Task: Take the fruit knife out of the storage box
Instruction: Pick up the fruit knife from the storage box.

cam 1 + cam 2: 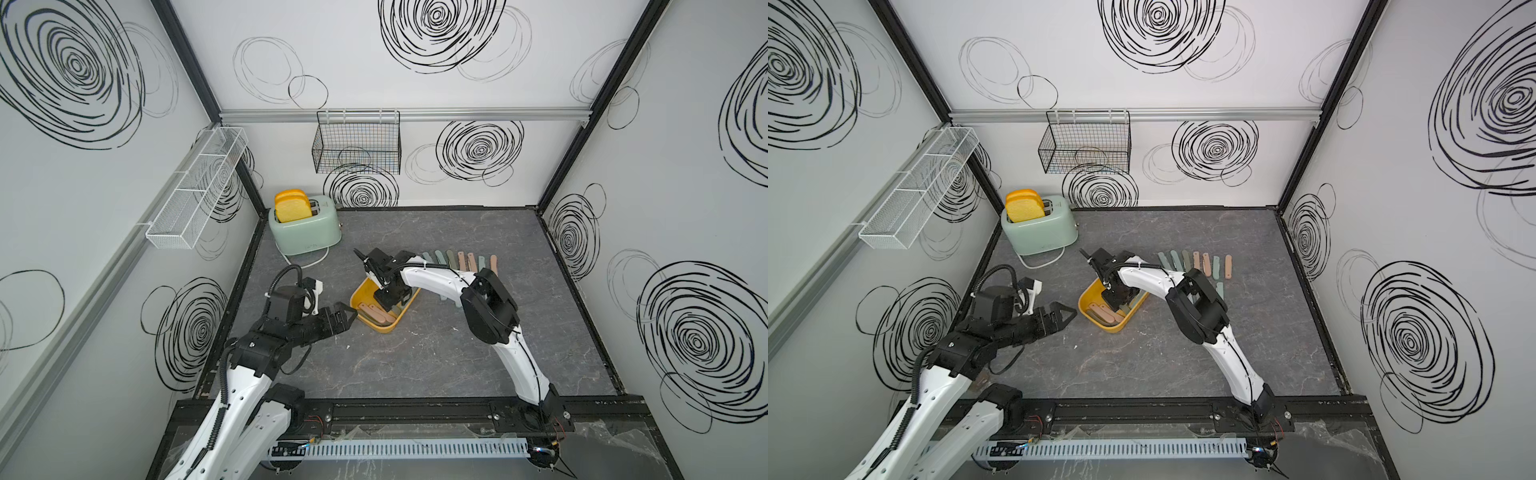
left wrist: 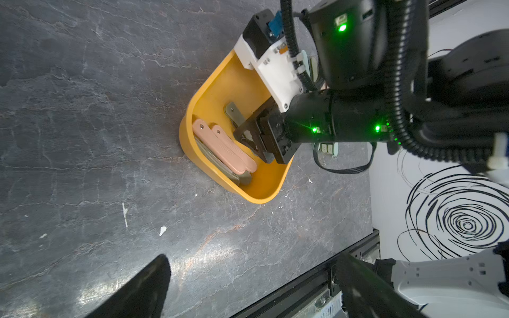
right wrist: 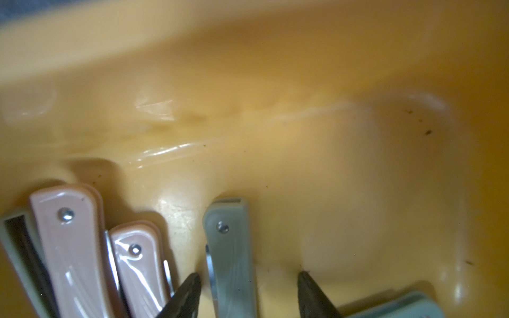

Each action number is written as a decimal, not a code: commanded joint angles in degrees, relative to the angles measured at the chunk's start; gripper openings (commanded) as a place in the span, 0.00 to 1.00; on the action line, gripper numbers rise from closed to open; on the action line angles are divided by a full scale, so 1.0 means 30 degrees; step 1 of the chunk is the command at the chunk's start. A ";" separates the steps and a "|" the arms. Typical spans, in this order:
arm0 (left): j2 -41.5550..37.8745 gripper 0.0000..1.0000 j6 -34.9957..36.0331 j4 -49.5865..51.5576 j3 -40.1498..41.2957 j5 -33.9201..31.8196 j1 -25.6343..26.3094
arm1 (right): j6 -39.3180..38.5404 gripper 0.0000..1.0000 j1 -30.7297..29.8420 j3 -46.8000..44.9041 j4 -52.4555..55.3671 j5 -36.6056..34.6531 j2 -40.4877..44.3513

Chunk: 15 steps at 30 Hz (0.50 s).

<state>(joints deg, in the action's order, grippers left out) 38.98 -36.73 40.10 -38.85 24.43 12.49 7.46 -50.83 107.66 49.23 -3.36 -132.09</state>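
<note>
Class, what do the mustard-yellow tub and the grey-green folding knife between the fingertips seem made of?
Mustard-yellow tub: probably moulded plastic, glossy, with soft highlights and rounded corners. Grey-green folding knife: handle looks smooth plastic with a metal rivet; its thin bright edge likely steel.

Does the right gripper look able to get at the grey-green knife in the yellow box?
Probably yes: the right gripper is down inside the storage box, open fingers either side of the grey-green knife, nothing lying over it. Pink knives sit close beside one finger.
</note>
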 commanded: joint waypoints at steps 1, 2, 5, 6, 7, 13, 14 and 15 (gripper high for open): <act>0.0122 0.98 0.0571 0.0107 -0.0013 0.0393 -0.0366 | 0.0014 0.49 -0.0008 0.0441 0.0742 -0.0229 -0.1086; 0.0202 0.98 0.0689 0.0154 -0.0079 0.0455 -0.0453 | 0.0065 0.44 -0.0014 0.0563 0.0779 -0.0203 -0.1239; 0.0492 0.98 0.1069 0.0314 -0.0332 0.0587 -0.0712 | 0.0206 0.33 0.0119 0.0885 0.0852 -0.0041 -0.1564; 0.0609 0.98 0.1203 0.0345 -0.0430 0.0660 -0.0770 | 0.0233 0.29 0.0158 0.1036 0.0927 -0.0068 -0.1655; 0.0699 0.98 0.1278 0.0373 -0.0489 0.0702 -0.0839 | 0.0237 0.26 0.0156 0.1162 0.0974 -0.0099 -0.1729; 0.1177 0.98 0.1282 -0.0007 -0.0790 0.0903 -0.0914 | 0.0646 0.16 0.0383 0.2001 0.1289 0.0001 -0.1784; 0.1236 0.98 0.1113 -0.0212 -0.0762 0.0961 -0.0912 | 0.0716 0.16 0.0412 0.2212 0.1399 0.0063 -0.1824; 0.1342 0.98 0.0856 -0.0515 -0.0732 0.1073 -0.0928 | 0.0773 0.16 0.0420 0.2441 0.1564 0.0093 -0.1849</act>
<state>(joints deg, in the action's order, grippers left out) 42.54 -34.00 40.60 -39.16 26.37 10.20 8.80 -50.15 113.45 50.46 -3.09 -135.44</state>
